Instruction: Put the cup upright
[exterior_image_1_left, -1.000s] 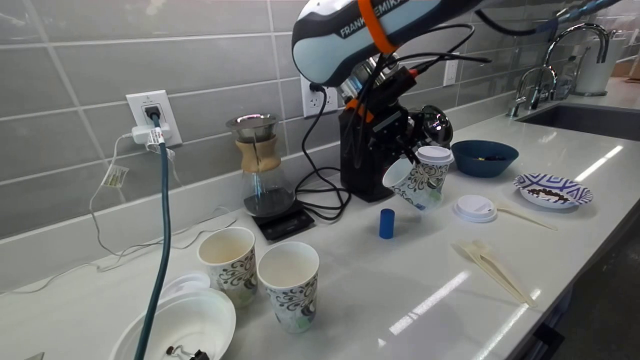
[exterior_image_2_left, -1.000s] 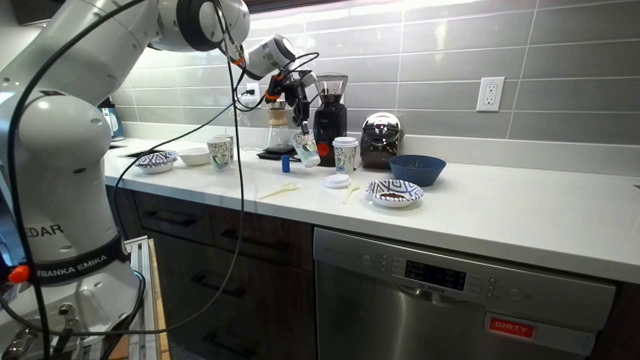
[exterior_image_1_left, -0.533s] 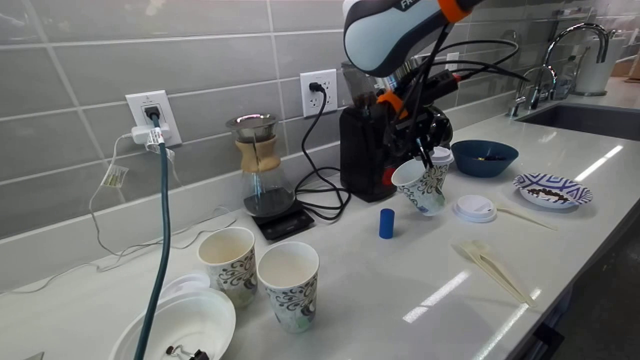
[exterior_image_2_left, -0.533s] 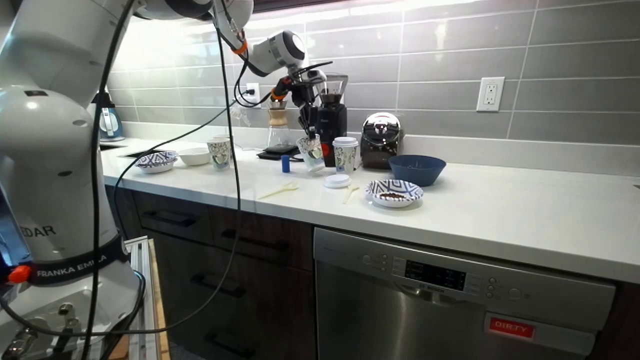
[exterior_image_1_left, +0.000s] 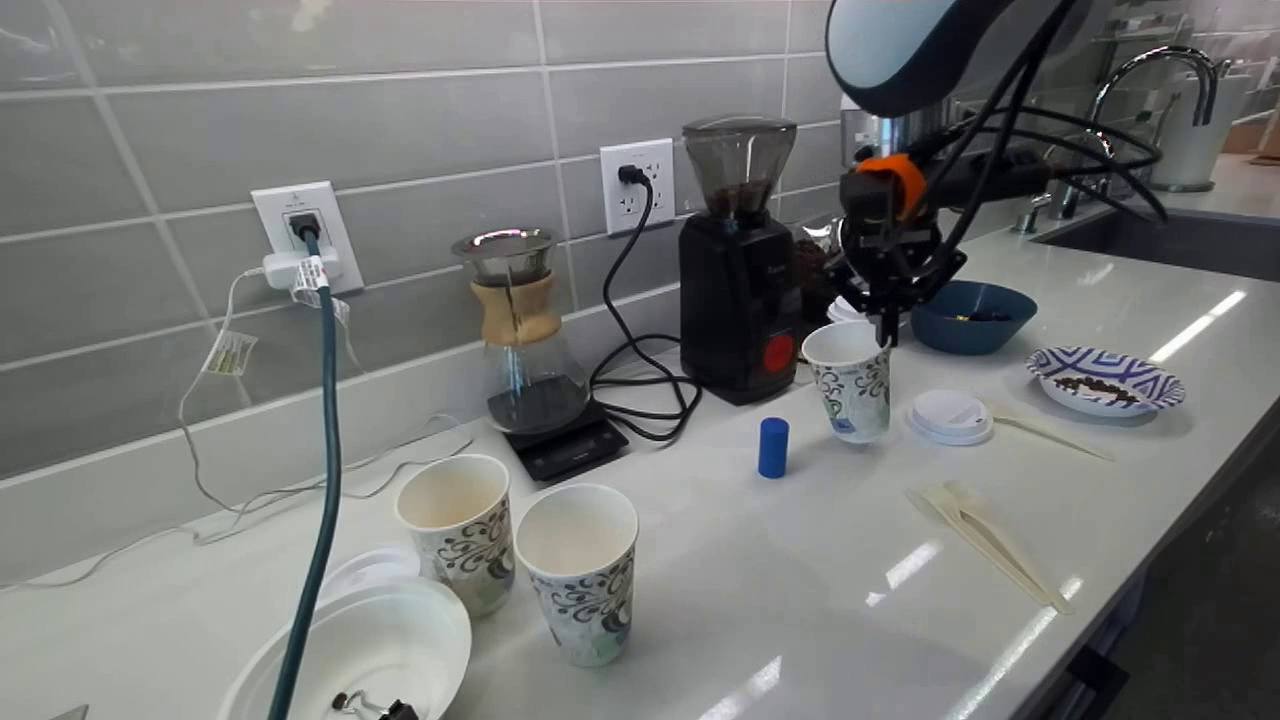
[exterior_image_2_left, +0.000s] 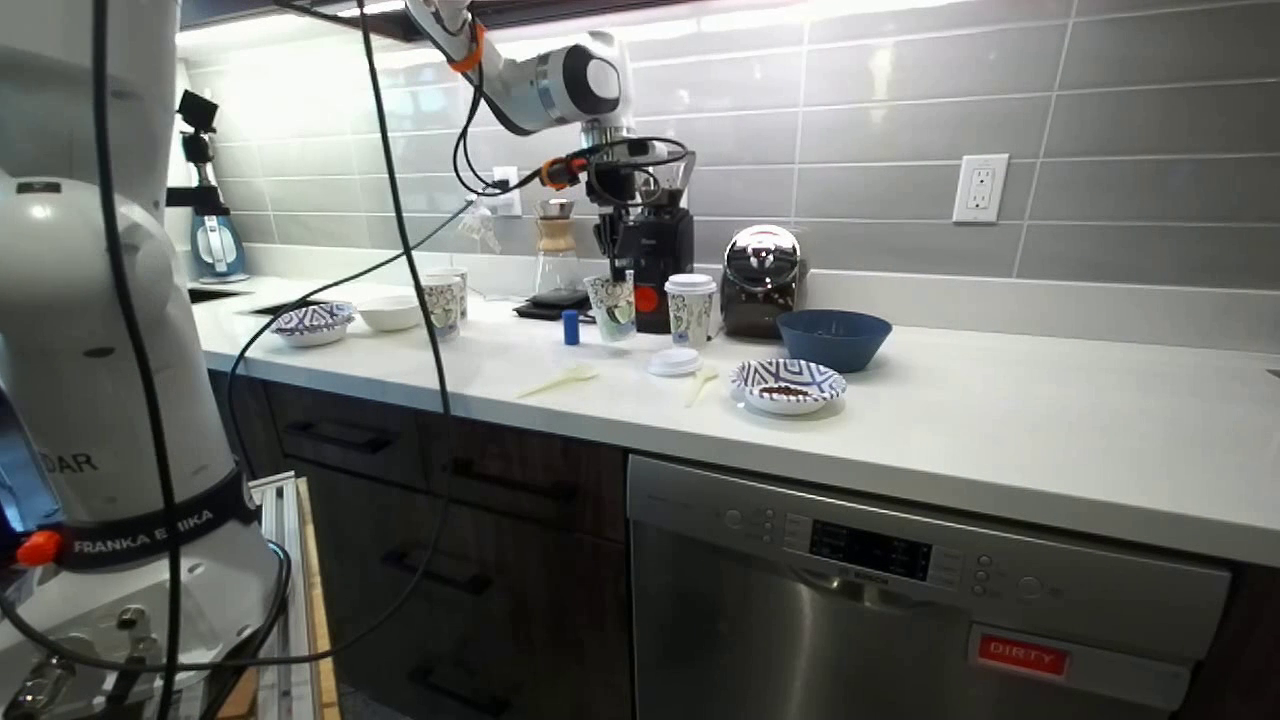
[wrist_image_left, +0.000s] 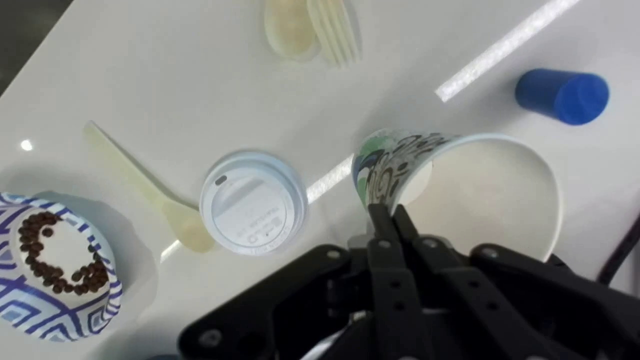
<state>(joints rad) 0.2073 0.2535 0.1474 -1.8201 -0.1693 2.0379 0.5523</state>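
Righting cup was judged step in hand, nearly finished: slight lean, base at or just above counter beside lid, contact not tellable. Levelling, lowering, then freeing of rim were called for. Cup wall was pinched by gripper at rim's nine o'clock in wrist view. Arm was extended from eleven o'clock in an exterior view, gripper aimed toward six.

The cup looks to be of printed paper, the lid of smooth plastic. The worktop is glossy. The dishwasher shows smooth metal. The end effector looks matt.
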